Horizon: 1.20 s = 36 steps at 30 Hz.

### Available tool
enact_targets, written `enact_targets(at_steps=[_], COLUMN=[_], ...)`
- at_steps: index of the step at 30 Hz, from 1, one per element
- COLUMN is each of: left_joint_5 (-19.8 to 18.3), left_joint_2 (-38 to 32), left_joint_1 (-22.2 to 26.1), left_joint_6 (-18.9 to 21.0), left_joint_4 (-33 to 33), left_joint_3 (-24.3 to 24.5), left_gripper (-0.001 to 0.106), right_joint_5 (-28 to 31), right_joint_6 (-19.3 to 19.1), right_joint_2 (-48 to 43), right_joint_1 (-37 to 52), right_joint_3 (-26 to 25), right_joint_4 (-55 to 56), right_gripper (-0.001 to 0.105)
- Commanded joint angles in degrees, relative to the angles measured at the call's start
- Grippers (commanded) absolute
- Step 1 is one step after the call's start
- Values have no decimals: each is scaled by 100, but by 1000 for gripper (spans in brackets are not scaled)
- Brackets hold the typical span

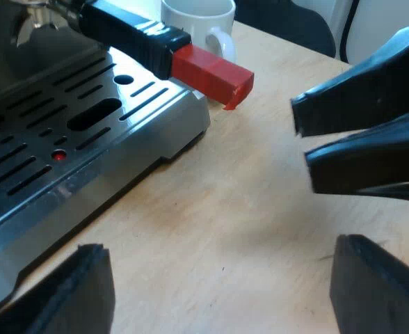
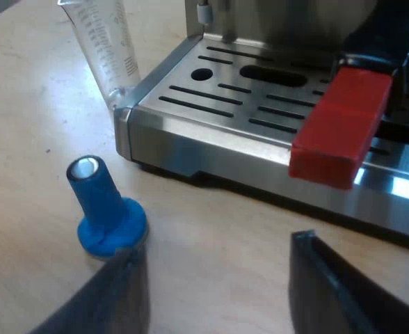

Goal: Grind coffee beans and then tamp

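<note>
Metal holder's red-ended dark handle (image 2: pixel 343 125) jutted from the steel espresso machine (image 2: pixel 211 149) front, long axis toward the right gripper (image 2: pixel 217 247), fingers apart, nearer. Left gripper (image 1: pixel 222 247) apart too, farther off.

I find the holder handle (image 2: pixel 340 125), red-ended, projecting over the machine's drip tray (image 2: pixel 246 104); blue tamper (image 2: pixel 103 209) upright on desk (image 2: pixel 211 243).

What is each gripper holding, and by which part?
Nothing. The left gripper and right gripper are both open over the table; the handle and tamper sit untouched.
</note>
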<state>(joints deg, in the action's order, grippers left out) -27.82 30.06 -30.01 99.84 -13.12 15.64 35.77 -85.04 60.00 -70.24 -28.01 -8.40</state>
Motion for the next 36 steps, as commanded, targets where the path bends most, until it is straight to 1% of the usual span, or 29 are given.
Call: enact_targets(at_steps=[1, 2, 3, 4, 7, 9, 11, 15, 17, 25, 28, 33, 36], left_joint_5=[-34, -34, -34, -34, -34, -34, -34, -34, -34, -34, -34, -34, -34], left_joint_2=[4, 4, 4, 4, 4, 4, 4, 4, 4, 4, 4, 4, 4], left_joint_1=[-28, -28, -28, -28, -28, -28, -28, -28, -28, -28, -28, -28, -28], left_joint_6=[25, 25, 25, 25, 25, 25, 25, 25, 25, 25, 25, 25, 25], left_joint_4=[52, 52, 52, 52, 52, 52, 52, 52, 52, 52, 52, 52, 52], left_joint_3=[16, 16, 16, 16, 16, 16, 16, 16, 16, 16, 16, 16, 16], left_gripper=[66, 66, 66, 66, 66, 66, 66, 66, 66, 66, 66, 66, 66], right_joint_5=[163, 175, 207, 263, 509, 826, 992, 1298, 1474, 1496, 1513, 1840, 1845], right_joint_6=[52, 52, 52, 52, 52, 52, 66, 406, 407, 433, 432, 432, 432], right_joint_2=[133, 191, 232, 255, 327, 344, 343, 343, 343, 518, 688, 892, 978], right_joint_1=[-10, -10, -10, -10, -10, -10, -10, -10, -10, 6, 6, 6, 6], right_joint_3=[-20, -20, -20, -20, -20, -20, -20, -20, -20, -20, -20, -20, -20], right_joint_4=[-225, -299, -342, -386, -516, -557, -556, -556, -556, -601, -826, -1320, -1334], right_gripper=[25, 19, 16, 15, 15, 15, 15, 15, 15, 15, 15, 15, 15])
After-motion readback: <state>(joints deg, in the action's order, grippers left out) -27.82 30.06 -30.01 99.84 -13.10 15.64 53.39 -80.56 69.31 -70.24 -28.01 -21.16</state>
